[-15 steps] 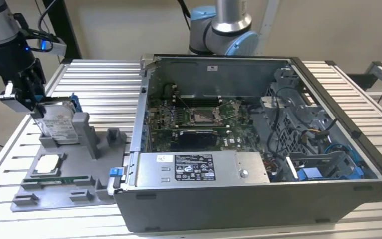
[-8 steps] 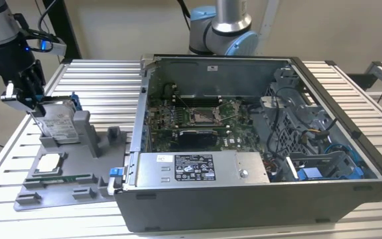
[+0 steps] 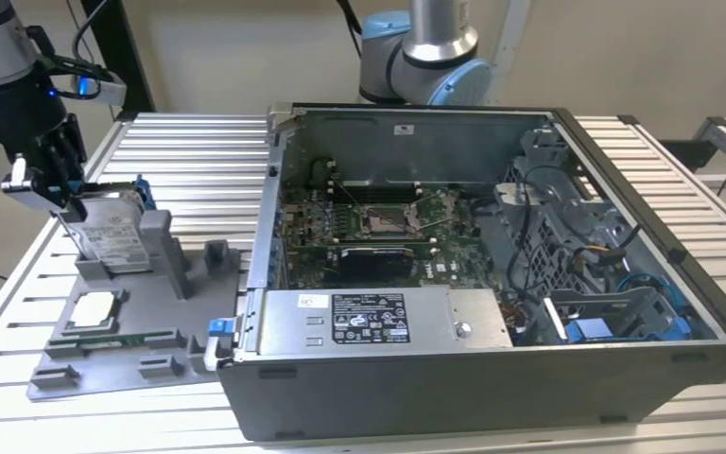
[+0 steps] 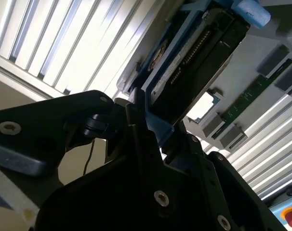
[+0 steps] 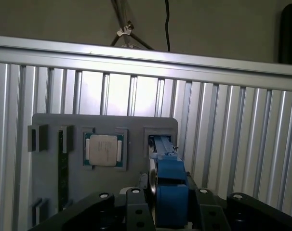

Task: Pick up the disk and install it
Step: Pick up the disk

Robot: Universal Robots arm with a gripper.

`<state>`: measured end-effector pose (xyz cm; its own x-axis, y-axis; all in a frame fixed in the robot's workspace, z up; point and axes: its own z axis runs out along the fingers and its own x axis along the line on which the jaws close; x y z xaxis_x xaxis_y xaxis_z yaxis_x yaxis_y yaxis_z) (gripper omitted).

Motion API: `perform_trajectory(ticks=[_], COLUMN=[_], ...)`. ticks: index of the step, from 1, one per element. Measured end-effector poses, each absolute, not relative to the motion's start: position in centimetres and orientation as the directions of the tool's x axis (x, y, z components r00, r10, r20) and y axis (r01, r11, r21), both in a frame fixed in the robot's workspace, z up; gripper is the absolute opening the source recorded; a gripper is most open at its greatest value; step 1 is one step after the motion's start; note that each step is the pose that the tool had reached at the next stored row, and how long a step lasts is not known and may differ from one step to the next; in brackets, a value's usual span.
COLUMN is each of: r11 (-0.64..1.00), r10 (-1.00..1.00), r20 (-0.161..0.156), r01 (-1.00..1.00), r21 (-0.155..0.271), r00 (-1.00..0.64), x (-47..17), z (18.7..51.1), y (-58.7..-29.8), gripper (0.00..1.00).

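Note:
The disk (image 3: 111,232) is a silver-grey drive with a white label in a blue frame. It stands on edge in the upright slot of the grey fixture (image 3: 162,251) at the exterior view's left. My gripper (image 3: 71,200) reaches down from the black arm and is shut on the disk's upper end. In the first wrist view the blue frame of the disk (image 5: 169,188) sits between the black fingers (image 5: 200,207) of the gripper (image 5: 168,211). In the second wrist view the disk (image 4: 199,62) extends away from the gripper (image 4: 151,134), with a finger pressed on its blue edge.
The grey fixture tray (image 3: 148,364) also holds a small square chip (image 3: 95,310) and a green memory stick (image 3: 98,342). An open computer case (image 3: 665,236) with motherboard and a silver labelled box (image 3: 382,317) fills the exterior view's right. Another arm's base (image 3: 420,57) stands behind it.

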<state>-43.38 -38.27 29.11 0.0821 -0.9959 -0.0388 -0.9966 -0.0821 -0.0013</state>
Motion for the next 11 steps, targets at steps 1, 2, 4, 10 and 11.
perform_trajectory(ticks=[1,2,4,10,11], r11=[-0.082,-0.082,-0.082,-0.082,-0.082], r10=[-0.996,-0.996,-0.996,-0.996,-0.996], r20=[-0.039,-0.039,-0.039,-0.043,-0.043], r01=[-0.997,-0.997,-0.997,-0.997,-0.997], r21=[-0.001,-0.001,-0.001,-0.002,-0.002], r00=[0.082,0.082,0.082,0.082,0.082], x=[-43.38,-43.38,-43.38,-43.38,-43.38], z=[29.08,29.05,29.04,29.04,29.04], y=[-38.27,-38.27,-38.27,-38.42,-38.42], gripper=[0.0,0.0,0.0,0.0,0.0])
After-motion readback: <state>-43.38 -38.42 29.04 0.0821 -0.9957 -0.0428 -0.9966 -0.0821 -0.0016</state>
